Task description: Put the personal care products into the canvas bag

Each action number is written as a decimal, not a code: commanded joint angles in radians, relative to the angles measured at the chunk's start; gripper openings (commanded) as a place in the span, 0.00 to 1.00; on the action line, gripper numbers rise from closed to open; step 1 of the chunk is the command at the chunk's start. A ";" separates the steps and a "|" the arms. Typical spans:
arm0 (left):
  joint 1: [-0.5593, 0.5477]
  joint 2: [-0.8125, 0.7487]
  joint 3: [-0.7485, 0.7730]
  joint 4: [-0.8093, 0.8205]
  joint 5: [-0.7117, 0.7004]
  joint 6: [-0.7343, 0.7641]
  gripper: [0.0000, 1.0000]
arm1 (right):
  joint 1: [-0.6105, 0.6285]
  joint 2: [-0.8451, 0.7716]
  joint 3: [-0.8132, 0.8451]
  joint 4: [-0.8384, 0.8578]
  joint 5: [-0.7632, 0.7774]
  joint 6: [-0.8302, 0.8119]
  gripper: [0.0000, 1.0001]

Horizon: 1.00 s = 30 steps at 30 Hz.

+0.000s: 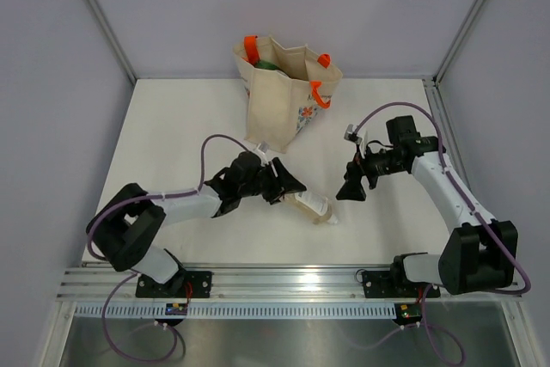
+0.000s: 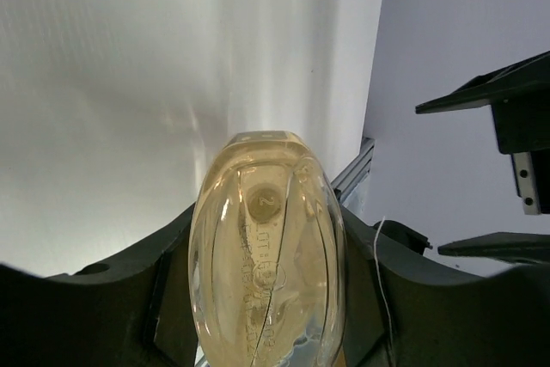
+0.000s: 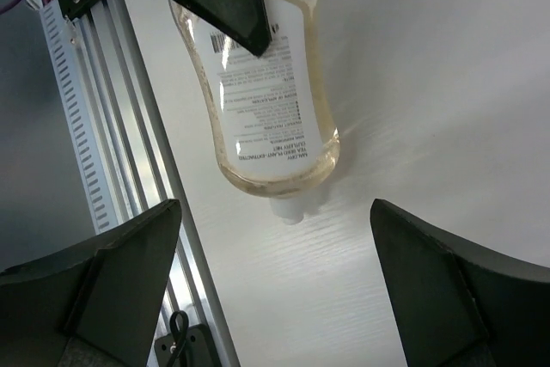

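Note:
A clear bottle (image 1: 311,205) of pale liquid with a white label lies tilted low over the table, cap toward the near right. My left gripper (image 1: 288,186) is shut on its base end. In the left wrist view the bottle (image 2: 266,272) fills the space between the dark fingers (image 2: 103,307). My right gripper (image 1: 351,186) is open and empty, just right of the bottle. In the right wrist view the bottle (image 3: 266,92) and its white cap (image 3: 288,210) lie ahead of the open right gripper (image 3: 275,272). The canvas bag (image 1: 279,105) stands upright behind, with something green (image 1: 266,64) inside. The other bottles are out of view.
The bag's orange handles (image 1: 320,92) hang over its rim. An aluminium rail (image 1: 284,281) runs along the table's near edge and also shows in the right wrist view (image 3: 112,126). Grey walls stand behind and at both sides.

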 commanded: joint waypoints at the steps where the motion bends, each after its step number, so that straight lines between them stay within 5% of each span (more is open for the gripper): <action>1: 0.047 -0.156 0.067 0.132 0.075 0.003 0.00 | -0.057 -0.057 0.019 -0.041 -0.060 -0.025 1.00; 11: 0.217 -0.294 0.248 0.005 -0.014 -0.053 0.00 | -0.305 -0.116 -0.007 -0.079 -0.154 -0.022 0.99; 21: 0.308 -0.017 0.662 0.043 -0.081 -0.140 0.00 | -0.328 -0.163 -0.053 -0.032 -0.123 0.001 0.99; 30: 0.355 0.254 1.029 -0.096 -0.166 -0.053 0.00 | -0.328 -0.186 -0.073 -0.009 -0.116 0.012 0.99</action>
